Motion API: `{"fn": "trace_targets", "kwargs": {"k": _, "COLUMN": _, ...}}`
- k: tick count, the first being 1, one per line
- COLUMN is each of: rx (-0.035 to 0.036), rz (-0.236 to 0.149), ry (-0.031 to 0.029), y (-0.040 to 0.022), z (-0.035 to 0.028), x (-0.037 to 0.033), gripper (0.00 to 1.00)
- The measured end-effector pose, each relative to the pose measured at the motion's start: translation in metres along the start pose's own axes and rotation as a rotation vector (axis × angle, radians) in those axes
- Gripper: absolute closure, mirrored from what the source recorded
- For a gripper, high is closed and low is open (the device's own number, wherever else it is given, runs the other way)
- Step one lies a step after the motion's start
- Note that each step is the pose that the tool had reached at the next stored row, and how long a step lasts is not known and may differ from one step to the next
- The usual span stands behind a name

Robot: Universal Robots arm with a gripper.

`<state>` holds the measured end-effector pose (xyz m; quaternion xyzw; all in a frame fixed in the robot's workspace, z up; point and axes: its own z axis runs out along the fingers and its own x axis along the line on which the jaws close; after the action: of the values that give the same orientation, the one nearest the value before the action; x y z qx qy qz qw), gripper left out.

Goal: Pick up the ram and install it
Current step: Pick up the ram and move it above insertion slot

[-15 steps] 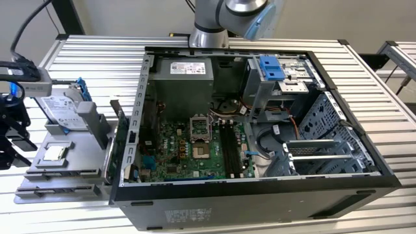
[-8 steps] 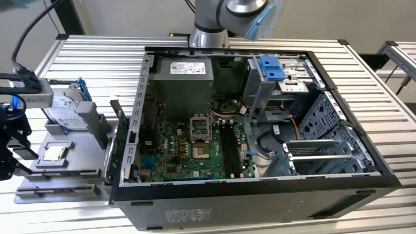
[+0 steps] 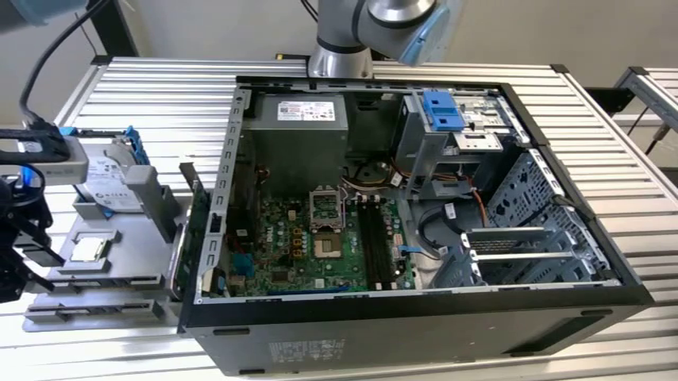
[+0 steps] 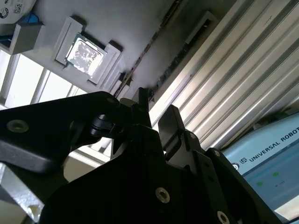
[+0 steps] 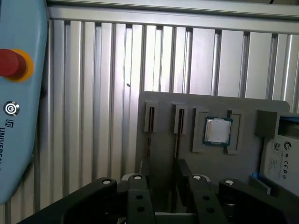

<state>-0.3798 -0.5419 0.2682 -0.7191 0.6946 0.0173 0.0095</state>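
We are at the pickup step: the black 2-fingered tool [image 5: 161, 170] hangs open and empty over the grey holder [image 5: 163, 105], where a thin dark ram stick [image 5: 178, 137] stands on edge in each of the 2 narrow slots. We judge that a grasp needs the fingers centred on one stick.

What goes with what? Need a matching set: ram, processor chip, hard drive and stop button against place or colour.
1. ram
2. processor chip
3. hard drive
4. stop button

A. red, on a yellow ring
B. flat in a square recess of the grey holder
C. on edge in a narrow slot of that holder
D. silver, with a blue bracket

Pairs: 1-C, 2-B, 3-D, 4-A
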Motion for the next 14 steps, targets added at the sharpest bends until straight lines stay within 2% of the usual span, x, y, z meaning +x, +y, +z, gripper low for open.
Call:
{"fn": "trace_targets", "kwargs": {"k": 5, "rx": -0.0001, "rz": -0.003, "ry": -0.0002, "y": -0.0001, "z": 0.0007, "x": 0.0001, "gripper": 0.0}}
{"fn": "trace_targets", "kwargs": {"k": 14, "rx": -0.0002, "rz": -0.003, "ry": -0.0002, "y": 0.0, "z": 0.0049, "x": 0.0043, "gripper": 0.0}}
